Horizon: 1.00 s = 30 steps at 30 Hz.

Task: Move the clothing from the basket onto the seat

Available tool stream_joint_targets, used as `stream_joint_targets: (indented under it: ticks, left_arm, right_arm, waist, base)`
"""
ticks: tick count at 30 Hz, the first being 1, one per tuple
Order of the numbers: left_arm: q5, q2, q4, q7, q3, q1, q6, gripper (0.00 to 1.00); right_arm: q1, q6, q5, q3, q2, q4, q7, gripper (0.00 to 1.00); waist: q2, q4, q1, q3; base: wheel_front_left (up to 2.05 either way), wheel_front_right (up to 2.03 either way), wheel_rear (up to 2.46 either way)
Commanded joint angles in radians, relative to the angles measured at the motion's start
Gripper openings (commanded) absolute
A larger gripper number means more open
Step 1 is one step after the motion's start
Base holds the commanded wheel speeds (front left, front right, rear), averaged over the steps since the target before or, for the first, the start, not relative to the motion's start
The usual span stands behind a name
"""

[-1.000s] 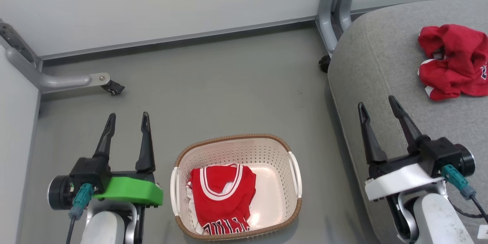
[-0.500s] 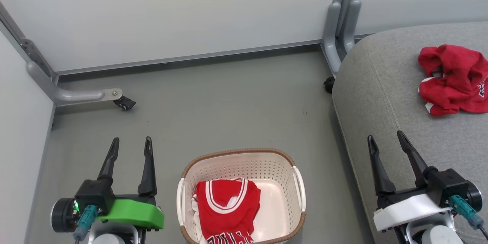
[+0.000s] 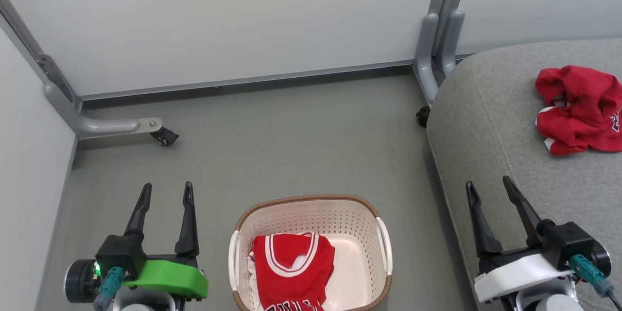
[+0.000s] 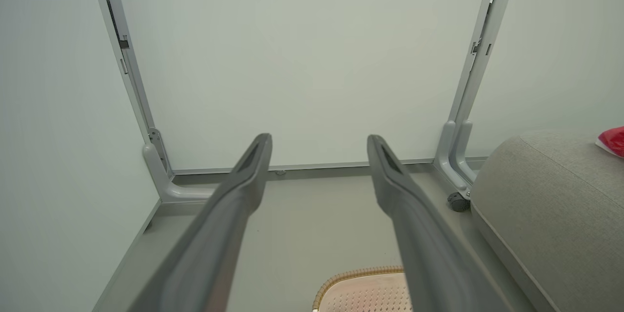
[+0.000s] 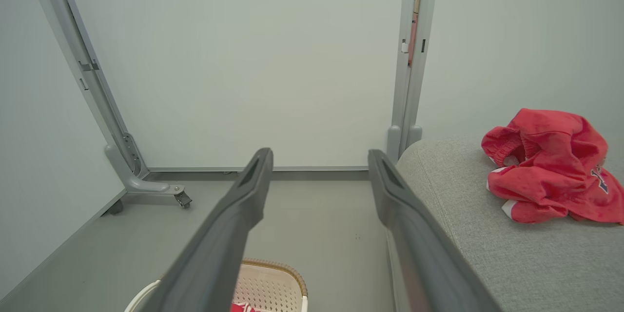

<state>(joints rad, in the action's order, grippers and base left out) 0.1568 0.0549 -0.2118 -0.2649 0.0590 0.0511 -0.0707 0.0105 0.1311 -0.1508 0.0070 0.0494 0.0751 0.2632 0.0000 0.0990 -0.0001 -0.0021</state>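
A red basketball jersey (image 3: 291,269) with white-striped trim lies crumpled in the oval, perforated cream plastic basket (image 3: 311,200), whose rim has a brown woven look. The basket sits on the smooth grey floor (image 3: 291,146) between the robot's two grippers. The left gripper (image 3: 167,187) and right gripper (image 3: 488,182) both hold their long, tapered dark fingers wide apart and empty. Beyond the right jaws and to their right, a rumpled red garment (image 3: 578,107) rests on the rounded, light-grey fabric seat (image 3: 486,121), whose stitched seam runs just ahead of those jaws. A curved grey metal frame leg (image 3: 112,126) with a black caster (image 3: 165,136) stands ahead of the left jaws.
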Motion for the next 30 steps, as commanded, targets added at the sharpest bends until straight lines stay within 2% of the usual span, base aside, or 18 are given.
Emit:
stream_joint_targets:
  ticks: [1,16,22,30]
  left_arm:
    - [-0.012,-0.001,-0.002,0.001,-0.006,-0.013,-0.003,1.0]
    - [-0.023,-0.003,-0.034,0.001,0.009,0.045,-0.019,1.0]
    - [-0.044,-0.001,-0.096,0.001,0.05,0.122,-0.038,1.0]
    - [-0.072,0.023,-0.211,0.001,0.139,0.287,-0.056,1.0]
  right_arm:
    - [0.012,-0.001,-0.007,0.0,0.002,0.003,0.002,1.0]
    - [-0.024,-0.001,-0.007,0.007,0.002,-0.003,0.002,1.0]
    - [-0.077,-0.001,0.003,0.031,0.002,-0.016,0.002,1.0]
    - [-0.192,-0.001,0.003,0.066,0.003,-0.052,0.002,1.0]
  waist:
    - [0.0,0.001,0.0001,0.0]
    - [0.0,-0.009,0.0001,0.032]
    - [0.0,-0.058,0.0001,0.087]
    - [0.0,-0.145,0.0001,0.238]
  base:
    - [0.0,0.0,0.0]
    - [0.0,0.0,0.0]
    - [0.0,0.0,0.0]
    - [0.0,0.0,0.0]
